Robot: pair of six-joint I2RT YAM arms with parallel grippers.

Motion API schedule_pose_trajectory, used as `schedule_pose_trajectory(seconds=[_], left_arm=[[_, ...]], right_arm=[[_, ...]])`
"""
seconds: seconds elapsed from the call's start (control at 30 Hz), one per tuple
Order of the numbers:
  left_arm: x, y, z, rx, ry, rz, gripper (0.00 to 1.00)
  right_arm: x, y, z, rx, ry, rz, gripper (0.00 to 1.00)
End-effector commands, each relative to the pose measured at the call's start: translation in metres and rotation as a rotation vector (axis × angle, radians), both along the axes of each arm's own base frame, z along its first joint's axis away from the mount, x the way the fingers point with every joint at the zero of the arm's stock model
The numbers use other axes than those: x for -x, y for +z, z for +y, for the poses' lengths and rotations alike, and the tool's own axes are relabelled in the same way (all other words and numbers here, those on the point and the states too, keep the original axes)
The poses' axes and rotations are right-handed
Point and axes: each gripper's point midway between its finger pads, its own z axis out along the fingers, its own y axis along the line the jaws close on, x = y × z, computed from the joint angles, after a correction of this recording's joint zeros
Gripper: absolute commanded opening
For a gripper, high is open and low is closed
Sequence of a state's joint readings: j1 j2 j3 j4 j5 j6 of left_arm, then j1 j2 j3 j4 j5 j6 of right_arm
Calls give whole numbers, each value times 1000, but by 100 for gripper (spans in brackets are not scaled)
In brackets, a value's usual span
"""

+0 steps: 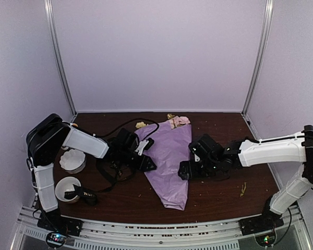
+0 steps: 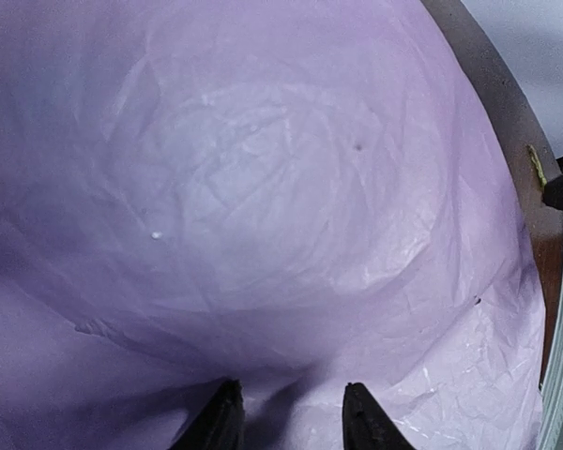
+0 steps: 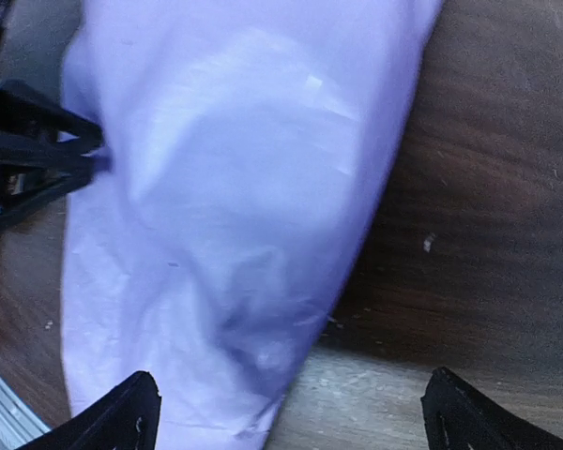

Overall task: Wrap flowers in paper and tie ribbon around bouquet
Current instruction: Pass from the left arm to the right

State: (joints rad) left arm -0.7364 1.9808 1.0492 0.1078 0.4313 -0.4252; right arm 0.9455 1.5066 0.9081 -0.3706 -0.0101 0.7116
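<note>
Paper [image 1: 169,156] coned, tying awaited, pinning needed. Right gripper [image 3: 291,412] beside it, fingers wide apart; left gripper [image 2: 291,417] upon it, grip unclear.

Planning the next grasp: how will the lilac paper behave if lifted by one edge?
Probably floppy: the paper looks thin and crinkled. Likely light, so a push may slide it across the table. May unroll; nothing visibly binds it.

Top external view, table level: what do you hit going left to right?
In order: far white bowl → left tool → lilac paper cone → right tool → small yellow scrap on the table.
</note>
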Motion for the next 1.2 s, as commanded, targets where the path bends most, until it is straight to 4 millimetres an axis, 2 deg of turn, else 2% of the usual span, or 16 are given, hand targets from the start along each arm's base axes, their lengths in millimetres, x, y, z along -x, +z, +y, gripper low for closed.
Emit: schedule_pose_trajectory(seconds=[0.0,0.17,0.27,0.43,0.63,0.8,0.9,1.03,1.17], left_arm=[[12,-42,20,-118,11,69,39],[12,-42,20,-121,4,65,39],[12,-44,22,-135,2,62,39],[14,-46,23,-148,-9,59,39],[14,-46,23,-146,-18,57,39],[14,-43,22,-143,-28,50,39],[10,-31,17,-122,-44,14,39],[0,1,12,-94,-58,-74,41],[-5,32,7,-61,-85,-160,45]], right_arm=[[5,-34,-15,-36,-72,154,100],[4,-50,9,-129,-5,184,95],[7,-53,26,-221,32,207,86],[6,-57,32,-284,23,218,70],[3,-54,46,-366,21,236,41],[1,-51,44,-365,-5,227,21],[2,-50,43,-364,-10,235,11],[3,-52,39,-362,-34,239,1],[1,-49,36,-356,-52,229,0]])
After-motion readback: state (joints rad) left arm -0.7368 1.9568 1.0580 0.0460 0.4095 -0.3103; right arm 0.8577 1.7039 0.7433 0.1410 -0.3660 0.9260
